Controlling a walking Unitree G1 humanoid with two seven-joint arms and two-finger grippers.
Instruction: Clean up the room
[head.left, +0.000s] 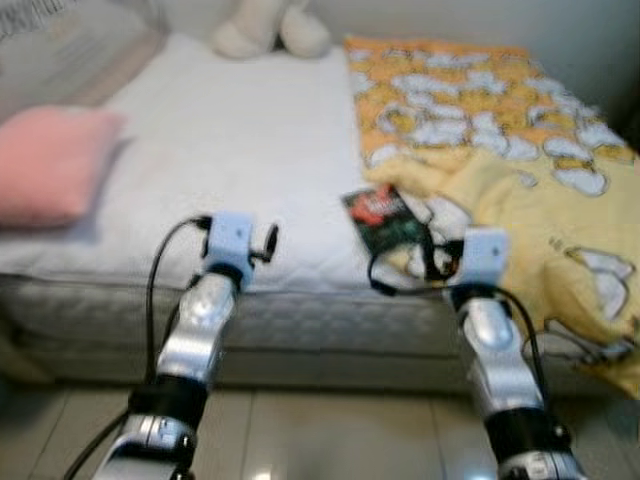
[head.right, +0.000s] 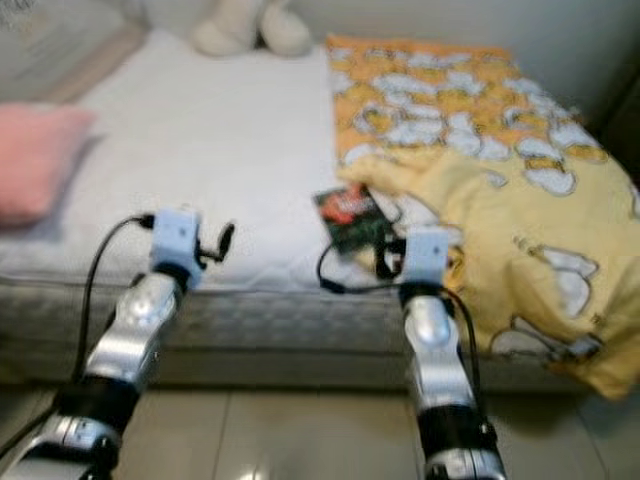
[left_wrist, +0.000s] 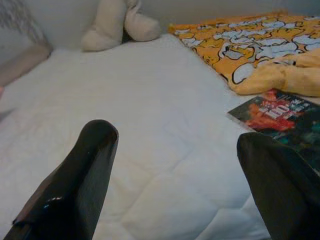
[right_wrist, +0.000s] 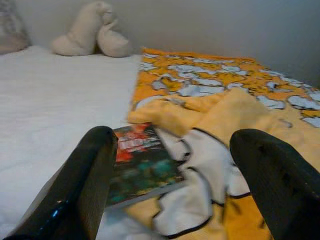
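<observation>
Right end effector (right_wrist: 172, 182) released over book (right_wrist: 140, 162) | left end effector (left_wrist: 175, 185) released | white bed (head.left: 240, 150)

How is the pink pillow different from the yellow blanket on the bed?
The pink pillow is one plain colour; the yellow blanket has a white and orange pattern. The pillow is small and puffy; the blanket is wide, rumpled, and hangs over the mattress edge. The pillow lies on the robot's left side, the blanket on its right, with a book at its edge. Both are soft and rest on the bed.
</observation>
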